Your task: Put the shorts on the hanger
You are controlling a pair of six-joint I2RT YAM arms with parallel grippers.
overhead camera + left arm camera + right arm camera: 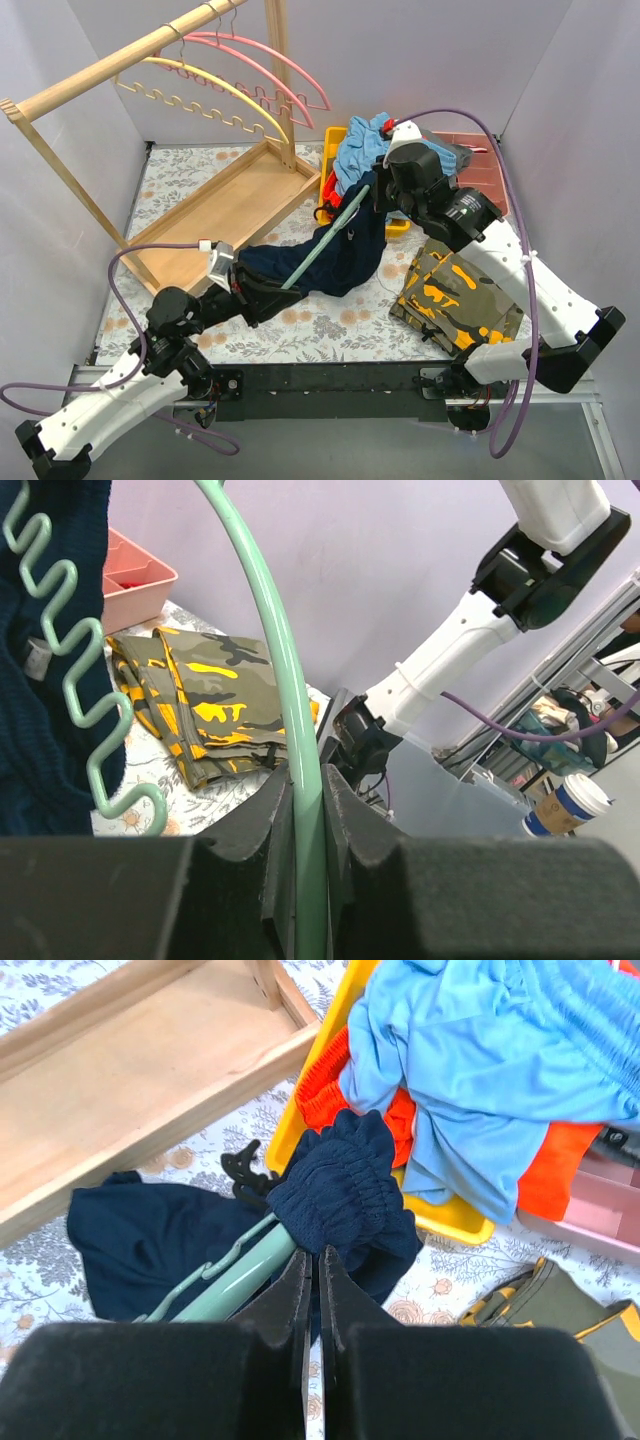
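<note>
The mint-green hanger point(325, 238) slants up from my left gripper point(268, 290) toward my right gripper point(385, 195). The left gripper point(308, 780) is shut on the hanger's arched bar point(265, 630); the wavy lower bar shows to its left. The navy shorts point(345, 262) lie draped over the hanger and on the table. In the right wrist view, the right gripper point(313, 1260) is shut on the bunched elastic waist of the shorts point(340, 1185), pulled over the end of the hanger point(240, 1275). The hanger's hook is hidden.
A wooden rack point(230, 195) with a yellow hanger point(210, 95) and pink hangers point(280, 65) stands at the back left. A yellow bin point(335, 140) holds light blue shorts point(360, 150). A pink tray point(490, 180) and a camouflage garment point(455, 295) lie at the right.
</note>
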